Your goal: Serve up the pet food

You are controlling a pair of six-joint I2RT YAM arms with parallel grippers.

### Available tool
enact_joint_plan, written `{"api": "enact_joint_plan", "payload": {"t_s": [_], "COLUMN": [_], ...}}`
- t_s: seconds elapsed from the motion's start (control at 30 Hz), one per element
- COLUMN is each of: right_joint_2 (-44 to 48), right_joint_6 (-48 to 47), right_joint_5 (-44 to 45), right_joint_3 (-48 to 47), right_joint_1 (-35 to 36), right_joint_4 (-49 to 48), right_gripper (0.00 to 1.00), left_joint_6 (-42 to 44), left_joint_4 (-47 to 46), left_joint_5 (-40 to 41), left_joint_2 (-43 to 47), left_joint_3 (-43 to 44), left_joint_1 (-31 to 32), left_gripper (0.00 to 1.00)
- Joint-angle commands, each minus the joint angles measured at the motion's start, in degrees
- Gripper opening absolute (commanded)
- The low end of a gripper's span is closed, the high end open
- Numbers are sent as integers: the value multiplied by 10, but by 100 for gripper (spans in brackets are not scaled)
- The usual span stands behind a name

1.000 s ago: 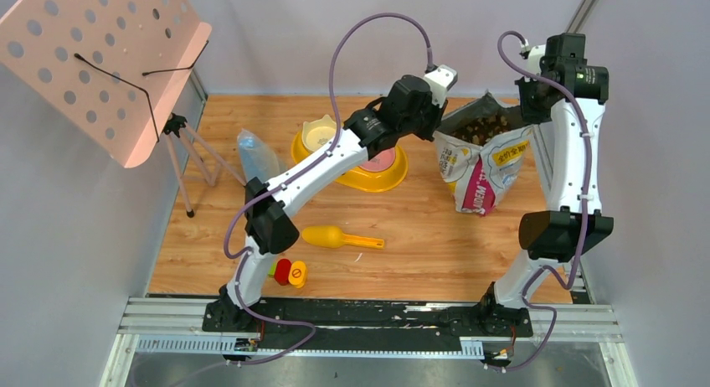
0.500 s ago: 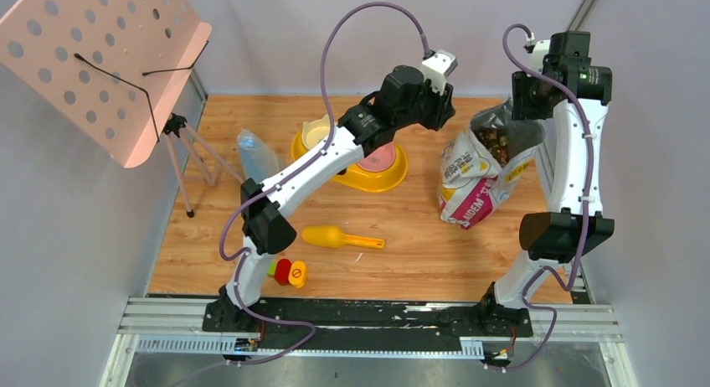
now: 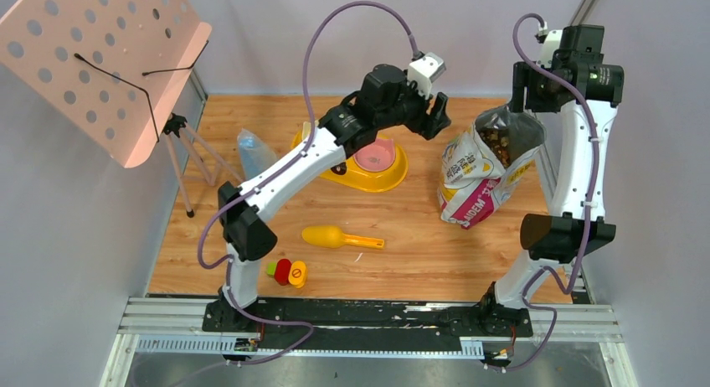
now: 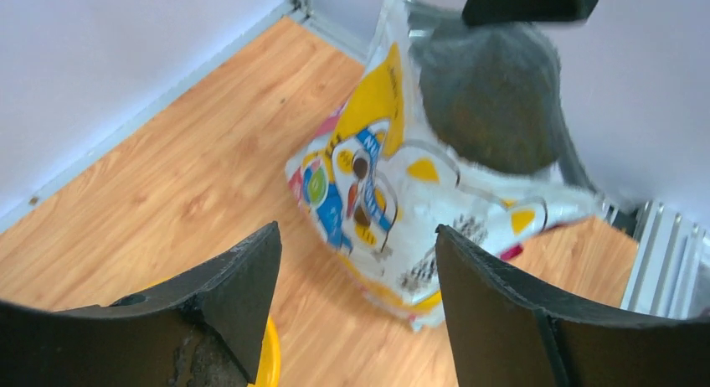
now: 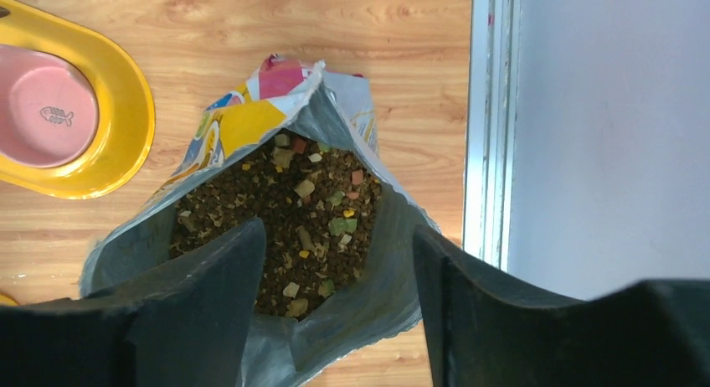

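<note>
The pet food (image 5: 285, 203) (dark kibble with a few coloured bits) fills the open bag (image 3: 469, 173) standing on the desk (image 3: 402, 228). The right hand (image 5: 335, 232) hangs over its mouth, spread and empty. The left hand (image 4: 356, 236) is spread too.

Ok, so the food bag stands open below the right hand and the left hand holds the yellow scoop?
No: the left hand is open and empty; the top view shows the yellow scoop lying on the table. The food bag does stand open below the right hand.
</note>
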State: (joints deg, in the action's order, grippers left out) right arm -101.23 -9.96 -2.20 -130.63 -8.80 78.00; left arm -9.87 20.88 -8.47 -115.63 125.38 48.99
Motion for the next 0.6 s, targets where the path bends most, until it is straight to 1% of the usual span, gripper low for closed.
{"api": "enact_joint_plan", "payload": {"t_s": [0.0, 0.03, 0.07, 0.1, 0.13, 0.17, 0.2, 0.23, 0.27, 0.3, 0.33, 0.37, 0.4, 0.43, 0.57], "right_joint_2": [35, 49, 67, 89, 111, 142, 161, 177, 190, 201, 210, 219, 224, 226, 221], "right_joint_6": [10, 11, 15, 21, 27, 32, 33, 32, 30, 24, 18, 15, 14, 14, 20], "right_joint_5": [-54, -68, -81, -93, -108, -129, -157, -189, -223, -265, -302, -336, -357, -369, -378], "right_joint_3": [-44, -31, -13, 12, 40, 65, 88, 108, 123, 136, 147, 158, 168, 173, 174], "right_joint_1": [-2, -2, -1, -2, -2, -2, -2, -1, -1, -1, 0, 3, 7, 13, 32], "right_joint_4": [-27, -38, -56, -77, -101, -123, -141, -156, -167, -175, -182, -190, -196, -199, -188], "right_gripper": [73, 78, 85, 92, 95, 97, 97, 97, 97, 97, 96, 96, 95, 94, 92], "left_joint_6": [84, 103, 138, 157, 193, 212, 249, 287, 307, 327, 371, 413, 429, 449, 500], "left_joint_4": [1, 2, 5, 7, 18, 26, 49, 80, 97, 133, 151, 183, 194, 204, 213], "left_joint_5": [-36, -46, -50, -63, -70, -89, -99, -122, -135, -160, -172, -186, -190, -187, -161], "left_joint_2": [137, 157, 197, 217, 260, 279, 317, 334, 367, 382, 408, 418, 434, 440, 450], "left_joint_3": [-103, -130, -182, -236, -261, -308, -332, -375, -395, -434, -453, -491, -509, -547, -631], "left_joint_1": [-24, -27, -30, -30, -32, -32, -32, -32, -33, -33, -33, -33, -33, -32, -33], "left_gripper": [81, 84, 88, 91, 97, 99, 99, 100, 100, 100, 99, 99, 98, 97, 94]}}
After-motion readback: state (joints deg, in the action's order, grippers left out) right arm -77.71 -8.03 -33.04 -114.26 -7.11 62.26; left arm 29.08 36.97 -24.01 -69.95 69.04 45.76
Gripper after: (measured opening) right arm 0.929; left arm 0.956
